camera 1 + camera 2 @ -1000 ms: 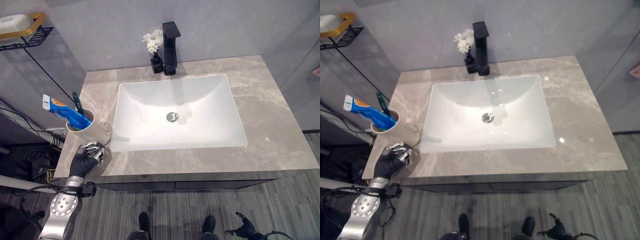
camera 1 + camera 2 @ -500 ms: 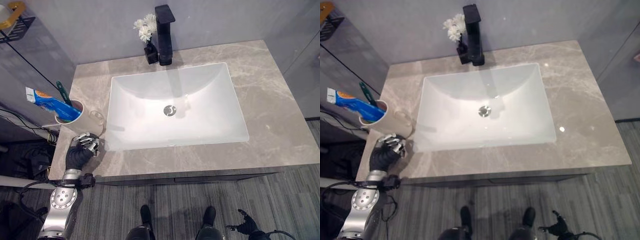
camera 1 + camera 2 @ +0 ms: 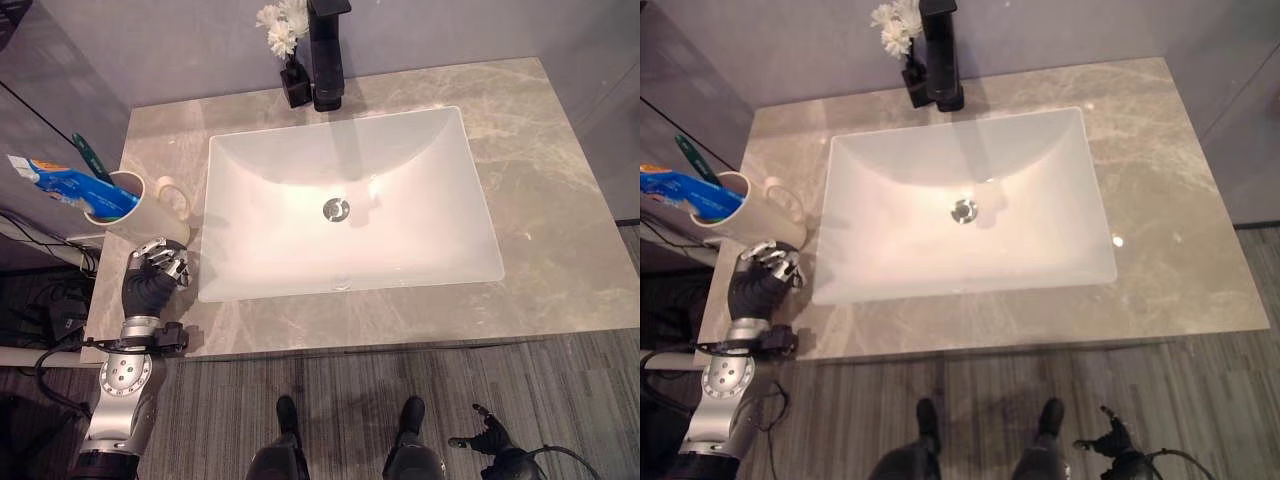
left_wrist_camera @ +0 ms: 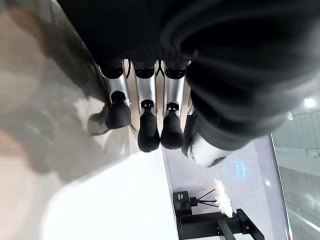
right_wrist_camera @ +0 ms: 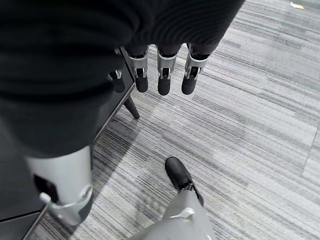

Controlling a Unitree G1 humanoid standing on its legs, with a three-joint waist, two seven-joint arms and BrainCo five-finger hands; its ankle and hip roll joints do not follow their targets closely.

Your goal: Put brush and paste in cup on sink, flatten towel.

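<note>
A white cup [image 3: 138, 212] stands at the left edge of the marble counter [image 3: 560, 200], with a blue toothpaste tube [image 3: 62, 185] and a green toothbrush [image 3: 88, 157] leaning out of it to the left. My left hand [image 3: 150, 282] rests just in front of the cup on the counter's front left corner, its fingers [image 4: 144, 117] relaxed and holding nothing. My right hand [image 3: 490, 440] hangs low over the floor to the right, fingers [image 5: 165, 80] loose and empty.
The white sink basin [image 3: 350, 200] takes up the counter's middle. A black faucet [image 3: 325, 50] and a small dark vase of white flowers [image 3: 285, 30] stand behind it. Bare marble lies right of the basin.
The camera has shifted, sliding the whole scene up and to the left. My left hand stays in front of the cup, still right up against it.
</note>
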